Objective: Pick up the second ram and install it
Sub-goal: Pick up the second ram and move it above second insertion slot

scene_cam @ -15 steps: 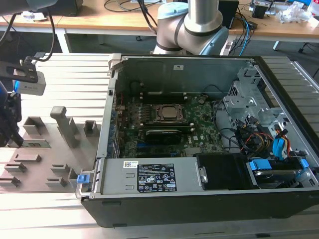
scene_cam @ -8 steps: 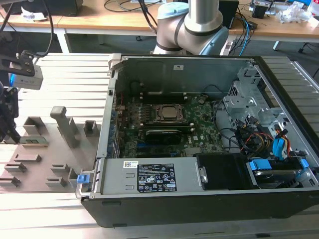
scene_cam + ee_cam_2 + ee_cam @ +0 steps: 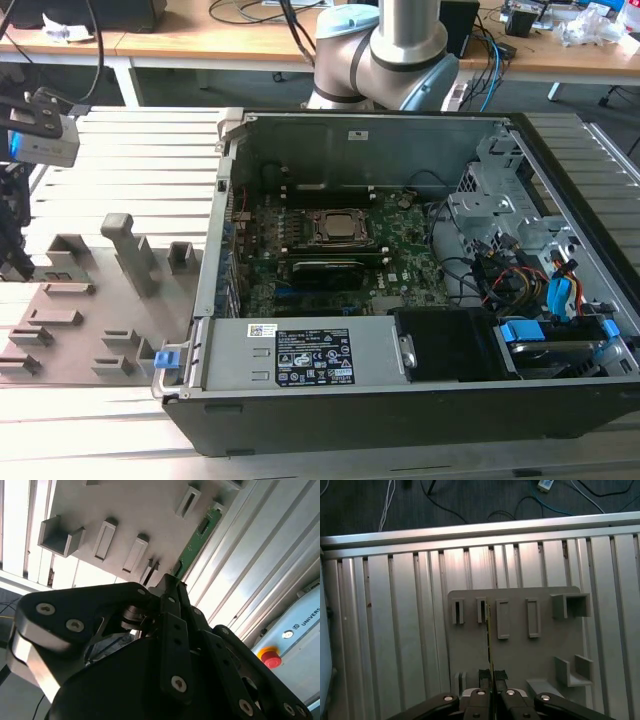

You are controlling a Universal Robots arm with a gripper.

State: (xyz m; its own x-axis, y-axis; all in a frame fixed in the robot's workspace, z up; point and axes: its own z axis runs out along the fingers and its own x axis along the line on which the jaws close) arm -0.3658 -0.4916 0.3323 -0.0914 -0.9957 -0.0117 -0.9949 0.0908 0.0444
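**Ram pinched near its middle over the holder plate**

The gripper (image 3: pixel 492 676) pinches the second ram (image 3: pixel 199 537) over the grey holder plate (image 3: pixel 520 660), at the exterior view's left of the open computer case (image 3: pixel 400 430). The stick stands on edge, its long axis running out on both sides of the fingertips, past the slot blocks (image 3: pixel 502 619). Even gripped near its middle, it may pivot or snag a block.

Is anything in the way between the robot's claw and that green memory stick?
Nothing visible stands between them. In both wrist views the gripper is closed on the thin green memory stick, which stands on edge at the grey holder plate.
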